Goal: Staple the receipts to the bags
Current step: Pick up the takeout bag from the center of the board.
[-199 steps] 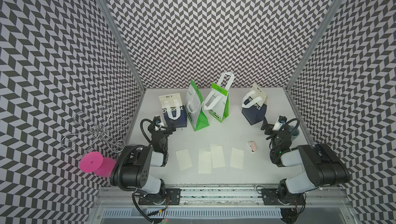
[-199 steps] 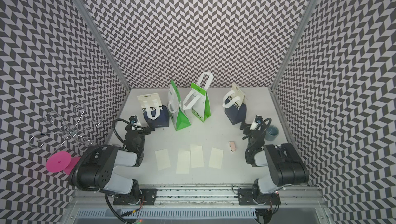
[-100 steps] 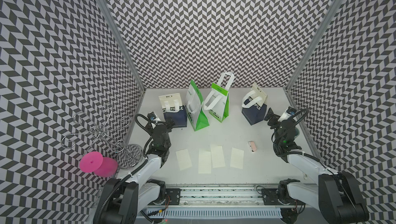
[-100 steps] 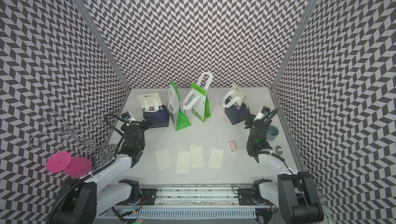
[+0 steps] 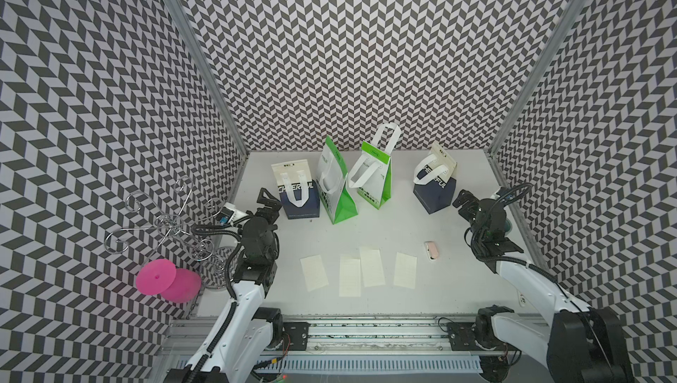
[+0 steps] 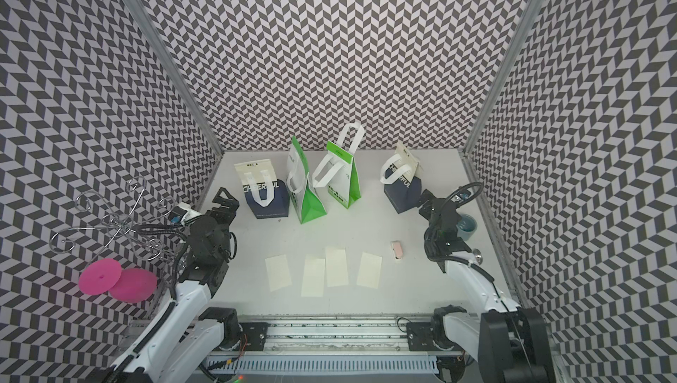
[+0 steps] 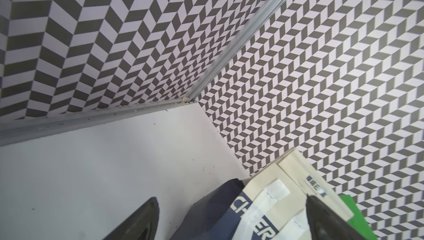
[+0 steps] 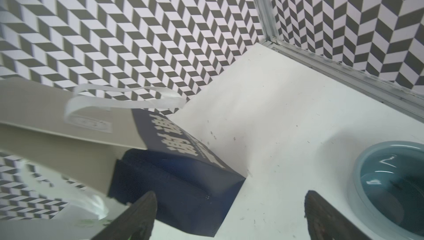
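The left arm (image 5: 241, 300) and the right arm (image 5: 527, 277) have unfolded from a folded pose at the front edge. They now reach forward over the white tabletop (image 5: 384, 231). This has brought the left gripper (image 5: 269, 204) just beside the left navy bag (image 5: 298, 200). The right gripper (image 5: 463, 203) is now just beside the right navy bag (image 5: 434, 196). The jaws of both are spread wide and hold nothing. Each wrist view shows the two dark fingers apart with a navy bag ahead of them.

Nothing else has moved. The four bags stand in a row at the back of the tabletop. The first green bag (image 5: 339, 200) and the second green bag (image 5: 375, 185) stand between the navy ones. The four receipts (image 5: 314, 273) lie flat in a row near the front, and the two middle ones lie edge to edge. A small pink and white thing, probably the stapler (image 5: 430, 250), lies between the receipts and the right arm. A blue-grey bowl (image 6: 467, 227) stands near the right gripper, by the side wall.

The work seems to be only at its start, because no receipt is on any bag yet. The arms are placed to begin, and the right one is the nearer to the stapler.
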Available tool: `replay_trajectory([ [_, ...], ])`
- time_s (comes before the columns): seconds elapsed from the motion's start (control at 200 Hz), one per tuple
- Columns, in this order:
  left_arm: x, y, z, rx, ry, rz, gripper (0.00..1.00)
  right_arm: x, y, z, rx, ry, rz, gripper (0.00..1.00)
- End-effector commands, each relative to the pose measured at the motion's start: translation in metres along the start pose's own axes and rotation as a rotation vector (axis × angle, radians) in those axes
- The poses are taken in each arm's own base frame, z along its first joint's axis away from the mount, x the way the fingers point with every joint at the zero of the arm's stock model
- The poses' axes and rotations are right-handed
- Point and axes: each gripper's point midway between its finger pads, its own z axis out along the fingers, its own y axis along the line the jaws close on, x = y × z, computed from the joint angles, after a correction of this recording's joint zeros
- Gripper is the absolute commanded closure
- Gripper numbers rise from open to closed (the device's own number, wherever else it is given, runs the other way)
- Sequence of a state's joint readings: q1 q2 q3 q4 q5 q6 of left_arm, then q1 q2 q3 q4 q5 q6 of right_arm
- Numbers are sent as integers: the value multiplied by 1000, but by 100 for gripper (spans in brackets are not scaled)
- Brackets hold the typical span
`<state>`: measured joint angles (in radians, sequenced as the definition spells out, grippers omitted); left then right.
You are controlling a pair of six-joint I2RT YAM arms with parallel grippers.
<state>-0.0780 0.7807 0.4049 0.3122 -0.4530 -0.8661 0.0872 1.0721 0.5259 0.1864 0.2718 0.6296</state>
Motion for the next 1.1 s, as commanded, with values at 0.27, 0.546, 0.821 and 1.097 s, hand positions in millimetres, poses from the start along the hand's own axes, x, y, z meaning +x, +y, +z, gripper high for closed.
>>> replay_trajectory([
  [0.27,-24,-77,-8,269,38,-82,0,-20,158,-91,-546,-23,-223,0],
  [0.546,-12,-114,-19,470,156,-100,0,36,271,-159,-940,102,-385,4],
  [0.821,5,-123,-14,484,253,3,0,42,294,-170,-948,96,-394,4],
  [1.097,12,-102,-12,382,282,-1,0,50,292,-158,-890,123,-387,4],
])
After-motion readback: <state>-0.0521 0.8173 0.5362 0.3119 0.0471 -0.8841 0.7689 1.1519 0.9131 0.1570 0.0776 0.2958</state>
